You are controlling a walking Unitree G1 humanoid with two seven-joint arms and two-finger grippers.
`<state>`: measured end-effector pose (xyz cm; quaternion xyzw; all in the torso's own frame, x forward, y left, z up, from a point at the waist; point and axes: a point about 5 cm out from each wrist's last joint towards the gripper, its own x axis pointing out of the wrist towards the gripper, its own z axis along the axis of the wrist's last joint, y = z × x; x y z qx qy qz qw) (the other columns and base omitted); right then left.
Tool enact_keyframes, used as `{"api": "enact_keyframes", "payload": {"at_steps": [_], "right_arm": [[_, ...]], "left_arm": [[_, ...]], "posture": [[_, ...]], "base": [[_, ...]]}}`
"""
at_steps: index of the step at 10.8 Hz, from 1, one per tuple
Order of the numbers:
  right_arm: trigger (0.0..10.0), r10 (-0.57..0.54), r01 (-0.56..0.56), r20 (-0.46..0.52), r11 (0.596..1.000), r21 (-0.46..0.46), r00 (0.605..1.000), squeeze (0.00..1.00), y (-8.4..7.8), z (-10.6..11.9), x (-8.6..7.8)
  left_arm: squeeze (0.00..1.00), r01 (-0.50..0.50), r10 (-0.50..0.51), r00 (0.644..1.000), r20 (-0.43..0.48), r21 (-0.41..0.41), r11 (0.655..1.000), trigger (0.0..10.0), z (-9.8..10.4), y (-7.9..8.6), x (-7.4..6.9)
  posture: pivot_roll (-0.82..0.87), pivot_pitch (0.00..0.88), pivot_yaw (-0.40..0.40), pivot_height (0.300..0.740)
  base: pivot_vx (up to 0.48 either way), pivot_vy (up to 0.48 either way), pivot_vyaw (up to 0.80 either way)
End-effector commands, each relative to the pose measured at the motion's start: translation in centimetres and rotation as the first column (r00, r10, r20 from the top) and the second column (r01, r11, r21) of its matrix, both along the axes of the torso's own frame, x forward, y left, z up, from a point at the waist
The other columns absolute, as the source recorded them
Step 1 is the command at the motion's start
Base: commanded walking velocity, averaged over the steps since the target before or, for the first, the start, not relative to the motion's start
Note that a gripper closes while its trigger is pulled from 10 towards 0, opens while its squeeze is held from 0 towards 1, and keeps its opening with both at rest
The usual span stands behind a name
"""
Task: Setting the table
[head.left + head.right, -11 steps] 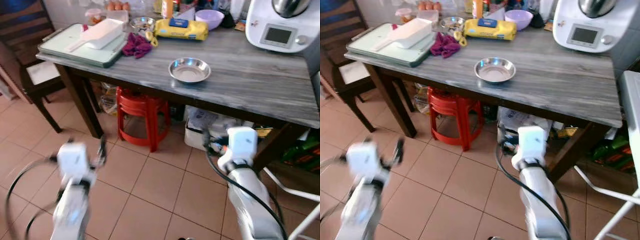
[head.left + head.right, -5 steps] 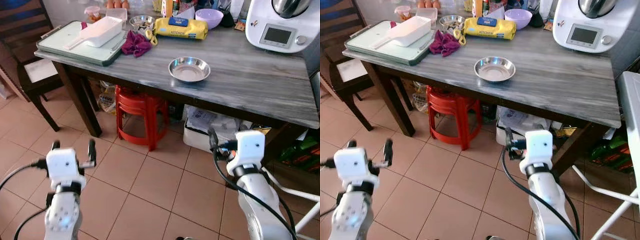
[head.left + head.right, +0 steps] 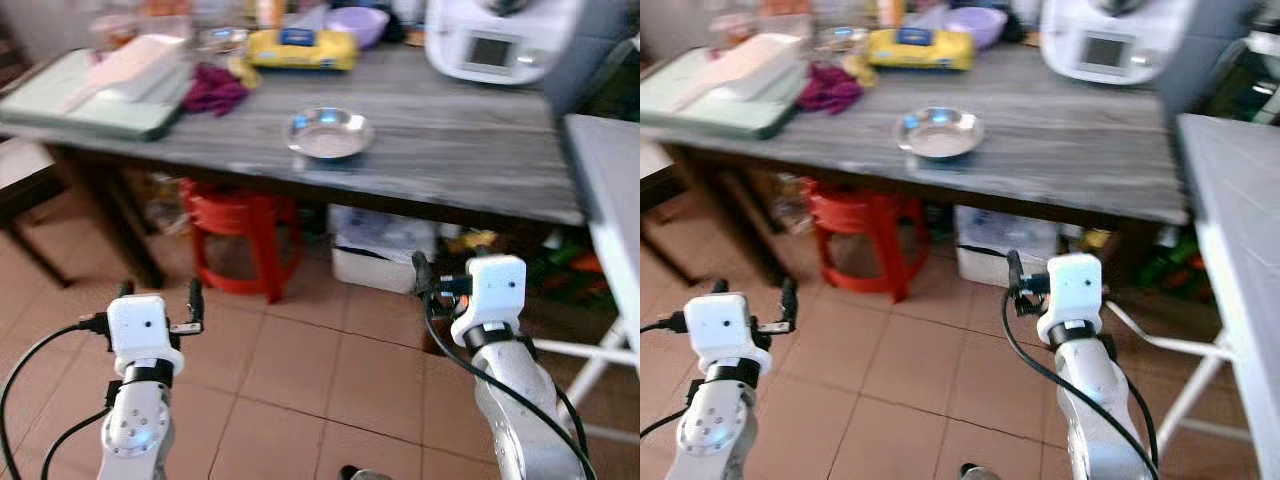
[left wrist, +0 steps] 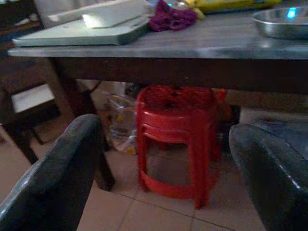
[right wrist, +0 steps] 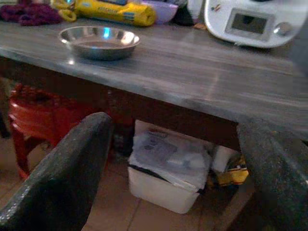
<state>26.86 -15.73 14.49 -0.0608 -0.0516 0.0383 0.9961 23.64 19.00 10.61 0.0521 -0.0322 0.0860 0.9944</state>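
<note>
A shallow steel bowl (image 3: 328, 133) sits near the front edge of the grey wooden table (image 3: 470, 150). Both arms hang low over the tiled floor in front of the table, well below its top. My left gripper (image 3: 158, 290) is open with nothing between its fingers, and in its wrist view it points at the red stool (image 4: 175, 130) under the table. My right gripper (image 5: 175, 126) is also open and empty, facing the table's edge with the bowl (image 5: 99, 41) up ahead and to one side. The eye views are blurred.
On the table are a green tray (image 3: 75, 95) with a white scoop, a magenta cloth (image 3: 212, 88), a yellow packet (image 3: 300, 48), a purple bowl (image 3: 356, 22) and a white appliance (image 3: 495, 40). A white box (image 3: 375, 250) sits underneath. A grey surface (image 3: 610, 190) stands at right.
The whole picture has slid left and blurred, so the camera has turned right. Both grippers stay low and open; the right one sits a little higher in view than the left one.
</note>
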Motion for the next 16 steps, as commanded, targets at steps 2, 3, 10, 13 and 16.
{"api": "enact_keyframes", "payload": {"at_steps": [2, 3, 10, 13, 16], "right_arm": [[10.0, 0.003, -0.003, -0.007, 1.000, -0.010, 1.000, 0.00, -0.1, 0.0, 0.3], [10.0, 0.007, -0.007, -0.008, 1.000, -0.012, 1.000, 0.00, -0.1, 0.0, 0.3], [10.0, 0.006, -0.006, -0.037, 1.000, 0.010, 0.999, 0.00, 0.1, -0.3, 0.6], [10.0, 0.000, 0.000, -0.014, 1.000, -0.005, 1.000, 0.00, 0.0, 0.2, 0.6], [10.0, -0.009, 0.009, 0.029, 1.000, -0.001, 1.000, 0.00, -0.2, 1.3, 0.5]], "left_arm": [[0.00, -0.026, 0.027, 0.999, -0.032, 0.037, 0.999, 10.0, -0.3, 0.2, -0.3], [0.00, -0.041, 0.043, 0.998, -0.041, 0.049, 0.998, 10.0, -0.5, 0.2, -0.2], [0.00, 0.016, -0.015, 0.998, -0.054, 0.016, 1.000, 10.0, -0.3, -0.3, 0.5], [0.00, 0.023, -0.024, 0.999, -0.037, -0.009, 1.000, 10.0, 0.2, -0.3, 0.7], [0.00, 0.044, -0.043, 0.998, 0.039, -0.036, 0.998, 10.0, 2.5, -0.7, 1.3]], "posture": [[-0.09, 0.152, 0.006, 0.740], [-0.09, 0.157, 0.001, 0.740], [-0.10, 0.162, 0.002, 0.740], [-0.10, 0.165, 0.001, 0.740], [-0.10, 0.169, -0.001, 0.740]], "base": [[0.000, 0.000, 0.00], [0.000, 0.000, 0.00], [0.000, 0.000, -0.45], [0.000, 0.000, -0.80], [0.000, 0.000, -0.14]]}}
